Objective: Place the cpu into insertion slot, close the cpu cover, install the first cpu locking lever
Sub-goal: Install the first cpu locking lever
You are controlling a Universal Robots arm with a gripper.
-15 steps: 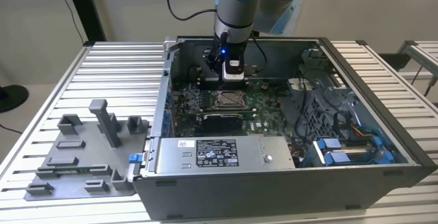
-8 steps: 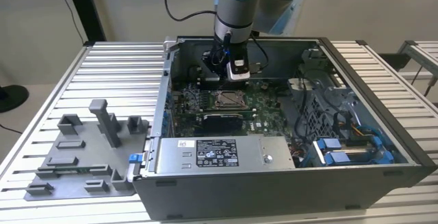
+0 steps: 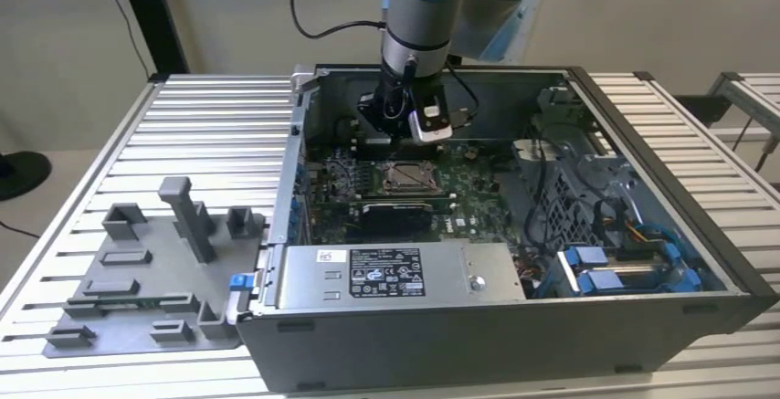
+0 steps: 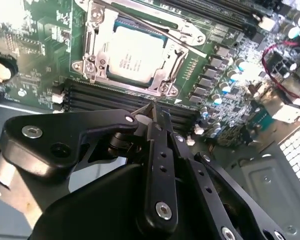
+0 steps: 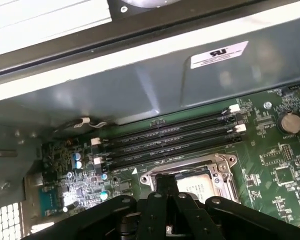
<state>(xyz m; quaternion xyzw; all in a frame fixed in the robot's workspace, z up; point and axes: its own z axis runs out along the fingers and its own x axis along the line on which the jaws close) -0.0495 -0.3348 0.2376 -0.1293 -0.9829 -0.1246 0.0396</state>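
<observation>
The cpu (image 4: 132, 60) lies flat in the insertion slot (image 3: 405, 177), silvery face up, near the middle of the green board (image 5: 290, 200). The cpu cover (image 4: 97, 47) is folded down around it, so I see the chip's face through the square opening. A thin locking lever (image 4: 187, 36) runs slantwise across one edge of the cover; I cannot tell whether it is latched.

My gripper (image 4: 152, 112) hangs just beside the socket's edge, on the side of the long black memory slots (image 5: 175, 142). Its jaws are drawn together at the tips and have hold of nothing. I cannot tell how high the tips are above the board.

In the first wrist view the memory slots fill the strip between the socket and the case wall, leaving little room on that side. A coin battery (image 5: 289, 122) sits further along the board.

The open computer case (image 3: 488, 326) holds the board. A grey box with a white label (image 3: 390, 276) lies along its near edge, blue drive brackets (image 3: 609, 276) sit in its near corner at the exterior view's right, and loose cables (image 3: 573, 171) lie beyond them. The case stands on a slatted table (image 3: 219, 116). At the exterior view's left, beside the case, a grey fixture tray (image 3: 146, 276) carries upright grey blocks.
</observation>
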